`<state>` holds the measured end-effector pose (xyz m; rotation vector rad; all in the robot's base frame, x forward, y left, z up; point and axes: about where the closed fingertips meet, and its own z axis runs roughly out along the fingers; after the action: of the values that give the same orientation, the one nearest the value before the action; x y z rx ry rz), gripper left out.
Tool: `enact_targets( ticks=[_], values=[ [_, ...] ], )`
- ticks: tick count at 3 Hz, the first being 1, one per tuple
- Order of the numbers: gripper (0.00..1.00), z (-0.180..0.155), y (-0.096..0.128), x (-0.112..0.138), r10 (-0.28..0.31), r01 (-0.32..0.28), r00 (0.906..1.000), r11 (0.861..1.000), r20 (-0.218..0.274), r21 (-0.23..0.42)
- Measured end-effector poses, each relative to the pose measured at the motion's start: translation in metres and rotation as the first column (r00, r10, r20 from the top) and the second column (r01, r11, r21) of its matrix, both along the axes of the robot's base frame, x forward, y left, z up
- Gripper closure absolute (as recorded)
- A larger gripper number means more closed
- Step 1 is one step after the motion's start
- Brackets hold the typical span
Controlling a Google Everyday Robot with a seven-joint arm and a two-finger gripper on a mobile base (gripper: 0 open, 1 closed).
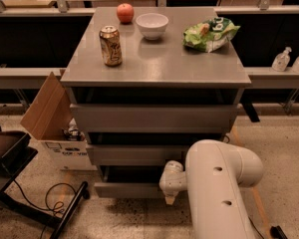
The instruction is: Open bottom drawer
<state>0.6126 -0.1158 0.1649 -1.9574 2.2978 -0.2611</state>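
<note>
We see the gripper low against the grey cabinet, just right of the middle of the bottom drawer. Whether it is spread or pressed together, we cannot tell. The drawer's plain front runs leftward from the gripper. Just above the gripper lies the middle drawer, and higher up the top drawer. Far above, a can, an apple and a bowl stand up-left, with a green bag up-right. A cardboard box stands away to the left.
</note>
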Motion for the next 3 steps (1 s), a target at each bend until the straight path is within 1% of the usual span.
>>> enact_targets(
  ticks=[1,2,3],
  values=[
    [0.60,0.004,0.003,-0.032,-0.034,0.030,0.9950,0.999,-0.094,-0.045],
    [0.83,0.007,0.001,-0.060,-0.073,0.058,0.9805,0.995,-0.183,-0.085],
    [1.00,0.009,0.001,-0.079,-0.088,0.063,0.9656,0.992,-0.245,-0.109]
  ],
)
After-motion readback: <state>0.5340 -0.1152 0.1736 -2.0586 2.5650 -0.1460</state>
